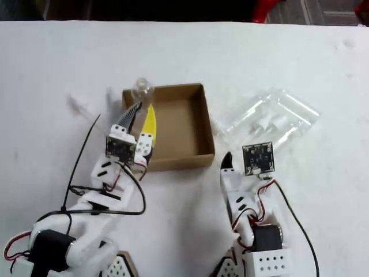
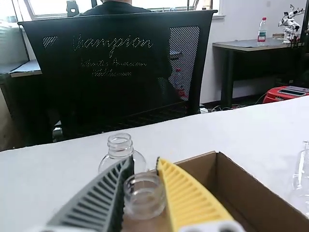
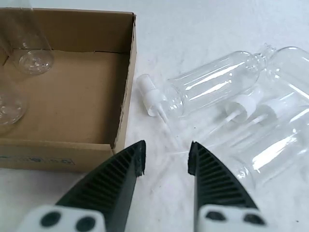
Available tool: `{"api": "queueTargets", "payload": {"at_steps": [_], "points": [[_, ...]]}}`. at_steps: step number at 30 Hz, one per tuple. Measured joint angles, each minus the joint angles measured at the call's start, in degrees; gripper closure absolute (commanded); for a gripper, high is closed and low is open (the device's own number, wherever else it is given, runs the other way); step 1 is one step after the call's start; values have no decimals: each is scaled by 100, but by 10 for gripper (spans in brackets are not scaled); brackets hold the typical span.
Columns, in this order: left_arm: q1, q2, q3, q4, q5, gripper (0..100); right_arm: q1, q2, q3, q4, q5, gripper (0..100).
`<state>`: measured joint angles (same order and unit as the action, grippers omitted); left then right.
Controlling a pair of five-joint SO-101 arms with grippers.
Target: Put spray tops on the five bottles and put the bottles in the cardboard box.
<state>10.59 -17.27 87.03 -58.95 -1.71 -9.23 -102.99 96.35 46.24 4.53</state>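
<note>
The cardboard box (image 1: 176, 130) lies open at the table's middle. My left gripper (image 1: 140, 117), with one grey and one yellow finger, is over the box's left side, shut on the open neck of a clear bottle (image 2: 143, 194) with no top. A second topless bottle (image 2: 119, 151) stands just beyond it at the box's far left corner (image 1: 142, 89). My right gripper (image 3: 166, 161) is open above bare table between the box (image 3: 72, 87) and several clear bottles (image 3: 212, 83) lying on their sides. White spray tops (image 3: 147, 94) lie among them.
The lying bottles and tops form a loose heap (image 1: 271, 118) right of the box. White table stretches all round. A black mesh chair (image 2: 120, 67) stands beyond the table's far edge.
</note>
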Motion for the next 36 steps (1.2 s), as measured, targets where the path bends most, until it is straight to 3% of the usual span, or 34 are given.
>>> {"api": "queueTargets", "payload": {"at_steps": [7, 14, 36], "points": [[0, 132, 0, 0, 0, 971, 0, 0, 0, 0, 0, 868], [0, 132, 0, 0, 0, 830, 0, 0, 0, 0, 0, 868], [-35, 114, 70, 0, 0, 845, 0, 0, 0, 0, 0, 868]]}}
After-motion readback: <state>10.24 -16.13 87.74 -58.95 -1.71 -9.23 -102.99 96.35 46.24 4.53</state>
